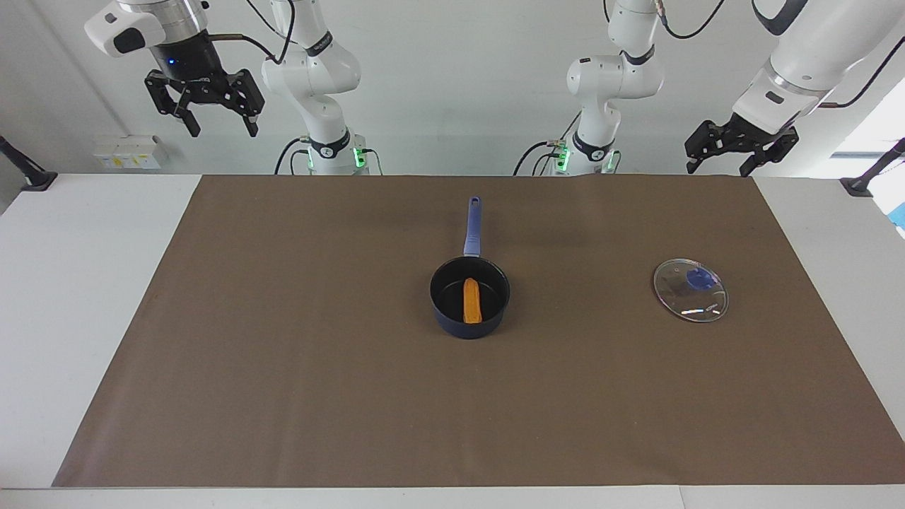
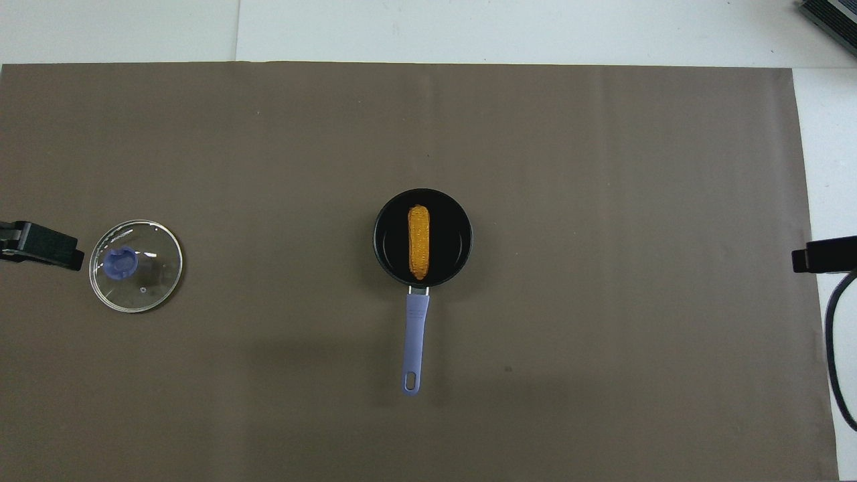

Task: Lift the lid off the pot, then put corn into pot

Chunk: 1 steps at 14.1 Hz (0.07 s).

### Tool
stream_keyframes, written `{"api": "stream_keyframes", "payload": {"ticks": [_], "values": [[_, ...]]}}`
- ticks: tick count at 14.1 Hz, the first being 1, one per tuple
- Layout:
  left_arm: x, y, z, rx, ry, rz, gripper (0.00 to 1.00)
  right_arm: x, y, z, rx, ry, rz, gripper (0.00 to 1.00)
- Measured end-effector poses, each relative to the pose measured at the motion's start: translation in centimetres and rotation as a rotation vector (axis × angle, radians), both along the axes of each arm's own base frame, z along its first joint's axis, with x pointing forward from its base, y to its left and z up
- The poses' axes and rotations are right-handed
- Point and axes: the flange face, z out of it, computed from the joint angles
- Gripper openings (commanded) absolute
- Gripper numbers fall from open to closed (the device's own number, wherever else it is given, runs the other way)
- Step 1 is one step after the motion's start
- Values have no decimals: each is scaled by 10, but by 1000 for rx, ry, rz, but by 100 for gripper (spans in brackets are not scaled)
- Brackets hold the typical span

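Note:
The dark blue pot (image 1: pixel 452 325) stands uncovered in the middle of the brown mat, its long handle (image 1: pixel 471 226) pointing toward the robots. The orange-yellow corn (image 1: pixel 471 300) lies inside it, also in the overhead view (image 2: pixel 418 242), in the pot (image 2: pixel 392 241). The glass lid (image 1: pixel 690 290) with its blue knob lies flat on the mat toward the left arm's end, also in the overhead view (image 2: pixel 136 266). My left gripper (image 1: pixel 717 170) is open and empty, raised over the mat's edge near the lid's end. My right gripper (image 1: pixel 221 132) is open and empty, raised high over the right arm's end.
The brown mat (image 1: pixel 283 318) covers most of the white table (image 1: pixel 71 283). A small white box (image 1: pixel 127 150) sits by the wall at the right arm's end. Black clamps (image 1: pixel 859 185) stand at the table's ends.

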Motion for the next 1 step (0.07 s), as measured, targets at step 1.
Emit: {"api": "stream_keyframes", "payload": {"ticks": [1], "values": [[0,0,0,0,0,0,100,0,-1,0,0,0,-1,100]]}}
